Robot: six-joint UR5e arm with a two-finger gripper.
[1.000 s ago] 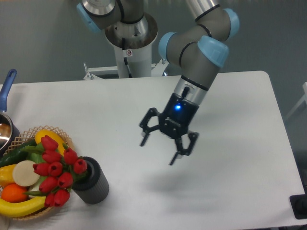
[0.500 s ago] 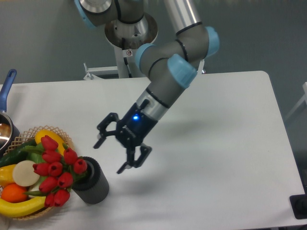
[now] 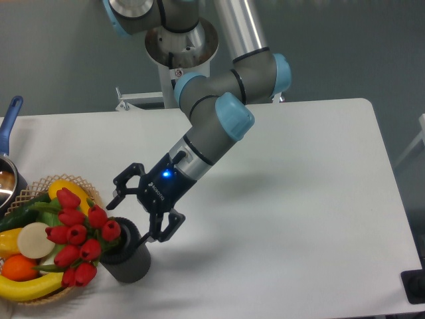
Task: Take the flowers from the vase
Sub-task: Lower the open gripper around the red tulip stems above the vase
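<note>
The flowers [image 3: 78,235] sit in the vase [image 3: 127,251], which stands on the tabletop [image 3: 299,199] just beside the wicker basket [image 3: 40,292], at its right edge. We note the bunch leans left out of the vase mouth, so most of the red buds overhang the basket's fruit rather than the vase itself; only one or two buds lie directly over the rim. That lean, we judge, is why the gripper [image 3: 141,211] comes in tilted from the upper right of the vase: the stems are reachable only from that open side.

The fingers [image 3: 165,228] are spread wide, holding nothing, one pair above the vase and the other just at its upper right rim. Whether the lower finger touches the vase wall we cannot tell from this angle.

Materials: buds are smooth, glossy, pointed ovals, probably artificial; green leaves and stems are mostly hidden beneath them. The vase is a short dark grey cylinder with fine ribbing, matte. The basket is woven, light brown, holding a banana, an orange and green vegetables. The tabletop is plain white and matte.

Our judgement: the grasp has not yet begun.
</note>
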